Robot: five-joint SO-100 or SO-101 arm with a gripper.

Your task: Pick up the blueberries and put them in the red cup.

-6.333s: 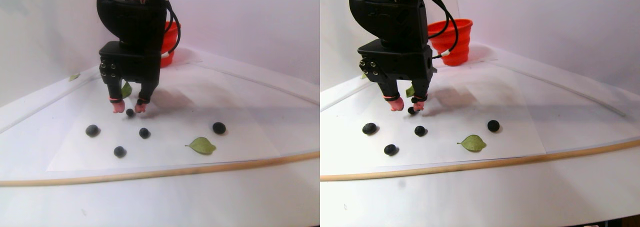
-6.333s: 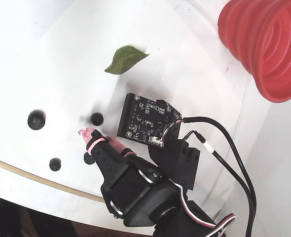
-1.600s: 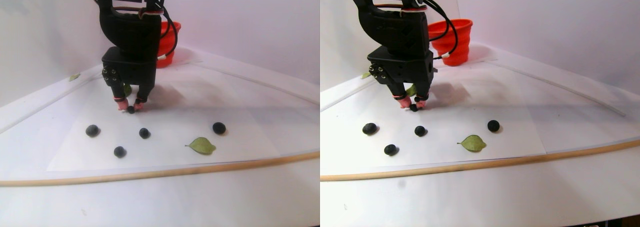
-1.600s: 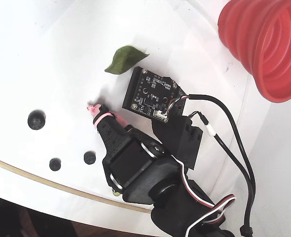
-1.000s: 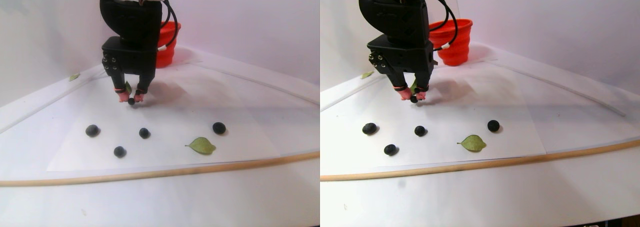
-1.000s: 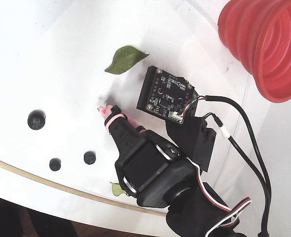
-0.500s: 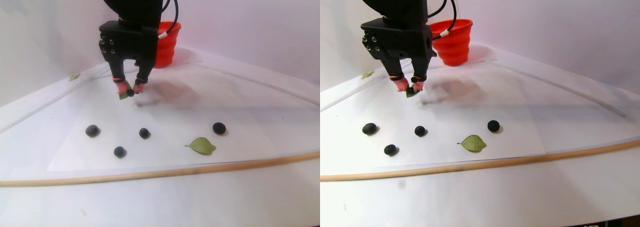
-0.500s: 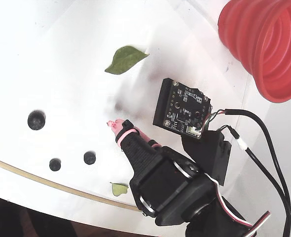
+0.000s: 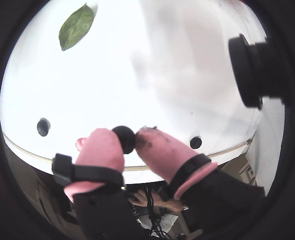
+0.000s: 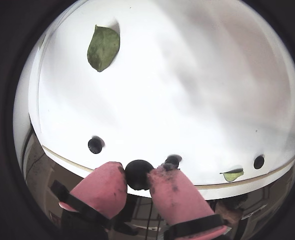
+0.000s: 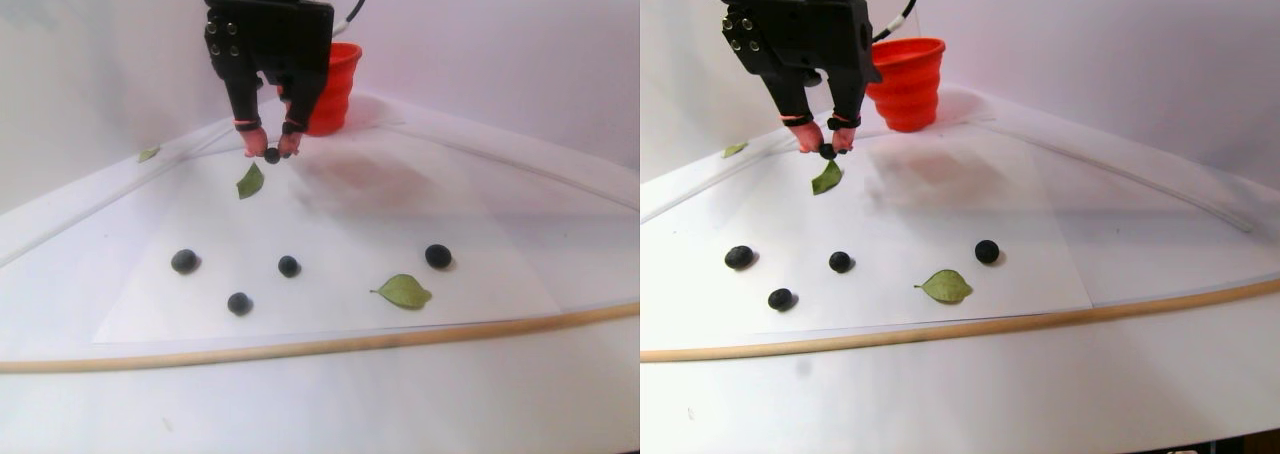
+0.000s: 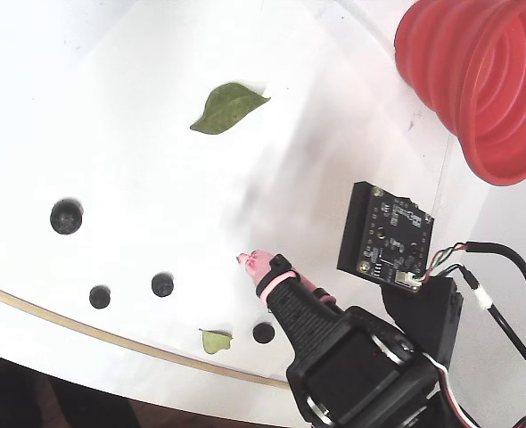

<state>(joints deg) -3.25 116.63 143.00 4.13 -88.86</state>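
My gripper point(image 11: 271, 154) is shut on one small dark blueberry point(image 9: 123, 138), pinched between its pink fingertips point(image 10: 107, 187) and hanging well above the white sheet. In the stereo pair view it hangs in front of and slightly left of the red cup point(image 11: 335, 89), which stands at the back; in the fixed view the red cup point(image 12: 477, 89) is at the top right, far from the gripper point(image 12: 252, 262). Several more blueberries lie on the sheet point(image 11: 185, 261) point(image 11: 289, 266) point(image 11: 438, 256), below and nearer the front edge.
Green leaves lie on the sheet, one under the gripper point(image 11: 250, 181) and one at the front point(image 11: 404, 292). A thin wooden strip point(image 11: 320, 346) borders the table's front. A circuit board point(image 12: 383, 234) and cables ride on the arm.
The gripper closed on a blueberry on the sheet, then rose with it and moved back toward the red cup. The other berries and leaves stayed put.
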